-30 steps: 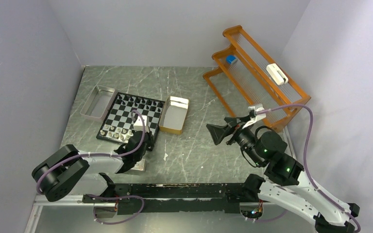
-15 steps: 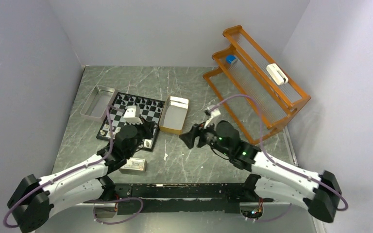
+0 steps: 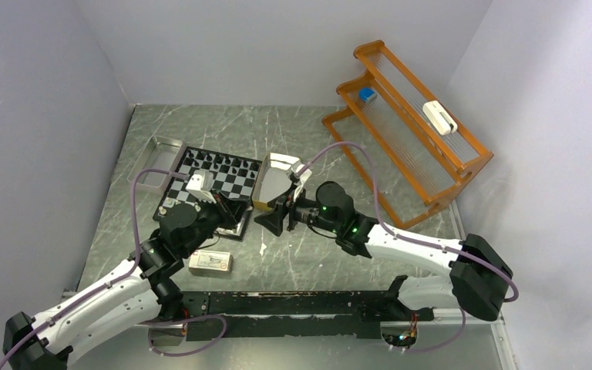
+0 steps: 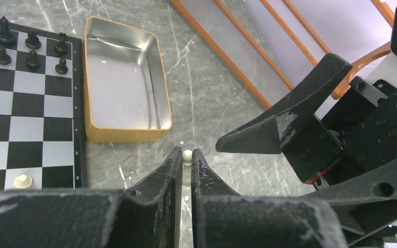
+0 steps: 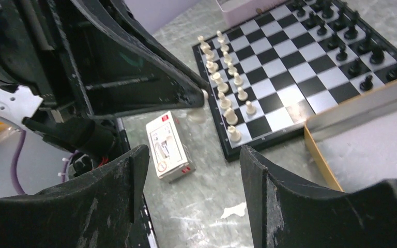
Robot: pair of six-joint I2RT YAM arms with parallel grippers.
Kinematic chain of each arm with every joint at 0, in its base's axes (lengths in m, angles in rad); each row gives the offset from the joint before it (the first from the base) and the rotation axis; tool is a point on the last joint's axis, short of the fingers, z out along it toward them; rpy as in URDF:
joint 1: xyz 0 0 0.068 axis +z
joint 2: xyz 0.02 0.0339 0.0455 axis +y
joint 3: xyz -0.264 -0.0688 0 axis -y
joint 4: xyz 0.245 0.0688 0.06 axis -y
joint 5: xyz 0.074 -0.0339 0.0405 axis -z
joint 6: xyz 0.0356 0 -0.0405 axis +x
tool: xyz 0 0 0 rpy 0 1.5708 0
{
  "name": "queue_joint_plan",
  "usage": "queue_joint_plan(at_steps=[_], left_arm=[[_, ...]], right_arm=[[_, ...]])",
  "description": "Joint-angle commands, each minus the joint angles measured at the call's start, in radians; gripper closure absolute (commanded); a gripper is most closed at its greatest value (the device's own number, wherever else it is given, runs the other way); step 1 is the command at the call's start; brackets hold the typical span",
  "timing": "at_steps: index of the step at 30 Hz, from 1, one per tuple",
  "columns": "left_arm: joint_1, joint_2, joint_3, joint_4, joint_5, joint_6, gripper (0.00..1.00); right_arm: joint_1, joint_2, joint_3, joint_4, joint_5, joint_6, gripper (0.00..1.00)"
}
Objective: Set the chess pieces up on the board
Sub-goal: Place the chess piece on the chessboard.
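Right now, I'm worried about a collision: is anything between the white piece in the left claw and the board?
Nothing visible. The white piece, pinched in the left claw, hangs just off the board, with only bare table between. The open right claw is on the other side of the piece, and the tin stands aside.

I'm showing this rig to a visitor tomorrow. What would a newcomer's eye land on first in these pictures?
The two arms face nose to nose beside the near right corner of the board: the left gripper pinches a pale chess piece, and the right gripper faces it with jaws wide open. Then come the black pieces on the board's far rows, the pale pieces on its near rows, and the orange rack at far right.
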Motion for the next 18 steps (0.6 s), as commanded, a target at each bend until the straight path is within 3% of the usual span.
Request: queue_joint_plan(at_steps=[1,6,10,14,18], left_arm=[[-0.006,-0.029,0.023,-0.031,0.063,-0.015,0.95],[-0.007,-0.024,0.023,-0.007,0.088,-0.008,0.95],[-0.007,-0.019,0.012,0.026,0.145,-0.027,0.95],[-0.007,-0.035,0.009,0.008,0.162,-0.039,0.95],[-0.005,-0.047,0.038,-0.05,0.174,-0.021,0.95]], right_arm=[[0.021,0.038,0.039,0.112,-0.043,-0.036,0.31],[0.051,0.087,0.061,0.126,0.005,-0.059,0.32],[0.062,0.103,0.063,0.157,0.056,-0.074,0.39],[0.063,0.112,0.056,0.192,0.092,-0.114,0.52],[0.063,0.119,0.044,0.2,0.055,-0.212,0.73]])
